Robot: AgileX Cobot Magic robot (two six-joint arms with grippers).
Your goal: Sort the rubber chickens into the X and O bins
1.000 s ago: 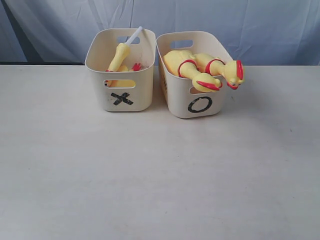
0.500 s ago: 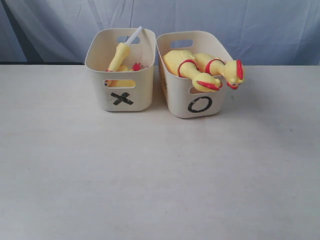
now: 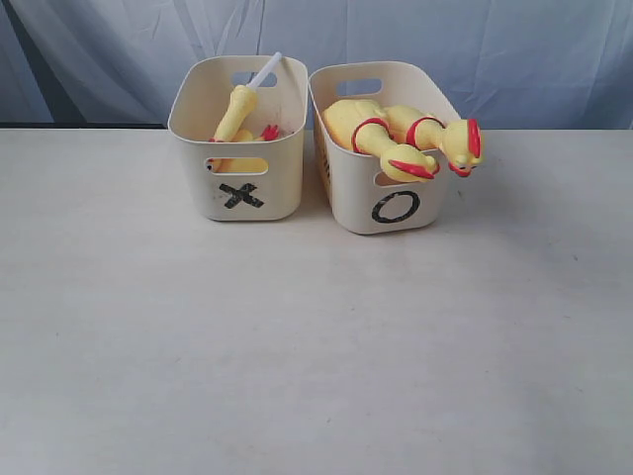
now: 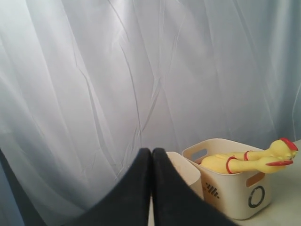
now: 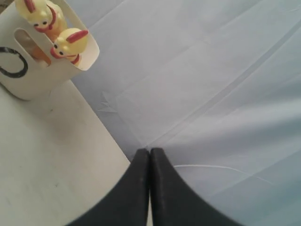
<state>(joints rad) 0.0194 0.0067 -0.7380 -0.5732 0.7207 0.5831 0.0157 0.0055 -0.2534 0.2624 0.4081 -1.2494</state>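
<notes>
Nothing has moved; we see slim chickens point(image 3: 237, 111) in the X bin point(image 3: 282, 188), fat chickens point(image 3: 381, 134) in the O bin point(image 3: 348, 203), left gripper point(image 4: 151, 153) and right gripper point(image 5: 150, 151) closed together, empty; sorting looks finished.

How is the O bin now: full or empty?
Full. Two fat rubber chickens fill the O bin, and their heads stick out over its front rim.

X bin point(image 3: 282, 183): black X point(image 3: 241, 195) on front wall.
O bin point(image 3: 348, 193): black O point(image 3: 396, 207) on front wall.
O bin side: small black print point(image 4: 212, 190), too small to read.
</notes>
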